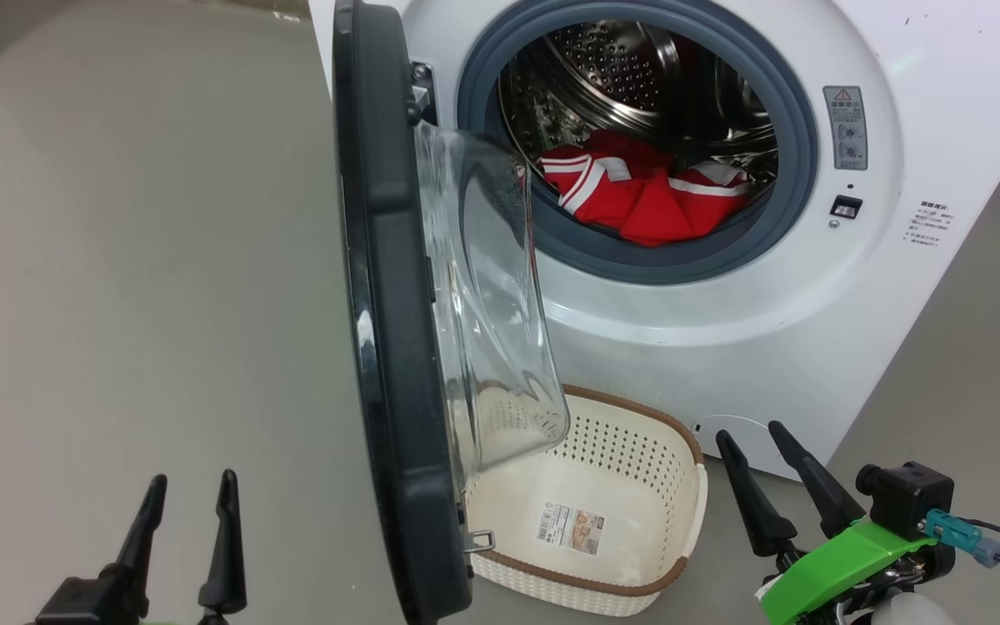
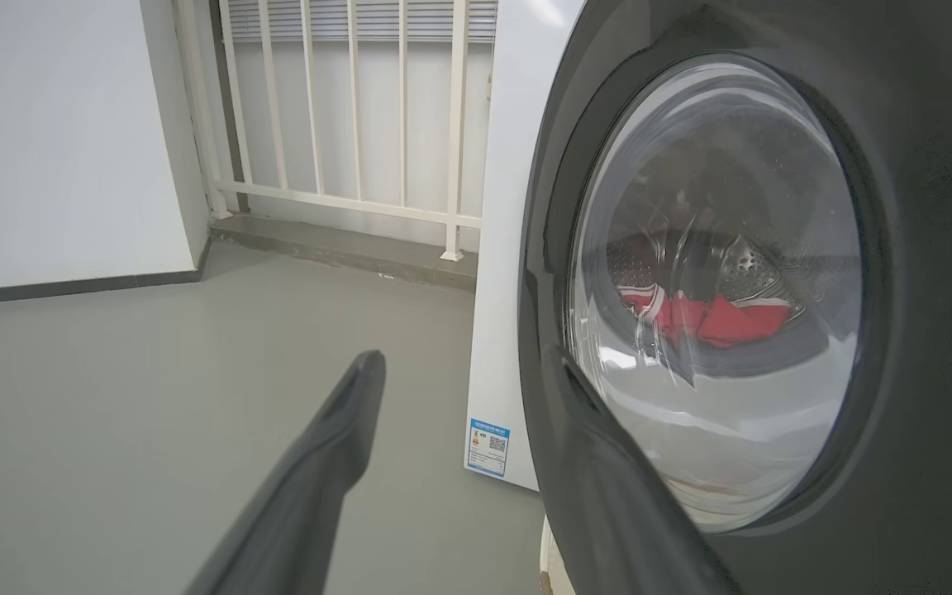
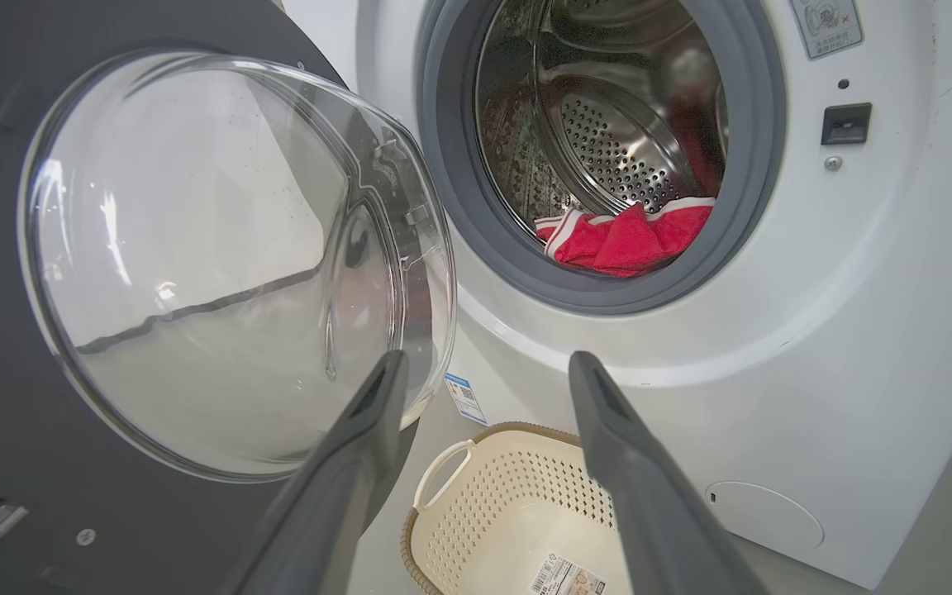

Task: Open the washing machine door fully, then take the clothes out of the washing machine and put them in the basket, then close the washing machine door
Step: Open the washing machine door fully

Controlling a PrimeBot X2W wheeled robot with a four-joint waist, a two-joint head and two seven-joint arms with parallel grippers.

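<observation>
1. At the lower left of the head view you have one left gripper [image 1: 193, 482]. Its two long dark tapered fingers stand spread wide with nothing between them, and bare grey floor [image 1: 118, 260] lies around them.
2. Just right of it, from top to bottom of the frame, stands the one washing machine door [image 1: 387, 304]. It is swung out edge-on towards you, a thick glossy black rim with a bulging clear glass bowl [image 1: 483, 304] on its inner face.
3. At the lower centre, below the bowl, sits one basket [image 1: 613, 443] on the floor against the machine's front. It is cream perforated plastic, rounded rectangular, with a brown woven-look rim and a paper label [image 1: 569, 528] on its bottom, and no clothes in it.
4. At the upper centre and right you see one washing machine [image 1: 726, 321], smooth and white, with a grey rubber gasket [image 1: 552, 243] and a shiny perforated steel drum [image 1: 621, 65].
5. The clothes [image 1: 648, 195] lie in one crumpled red heap with white stripes, low in the drum; you cannot count the garments.
6. At the lower right, one right gripper [image 1: 748, 431] points up at the machine's lower front, fingers wide apart, gripping nothing.
</observation>
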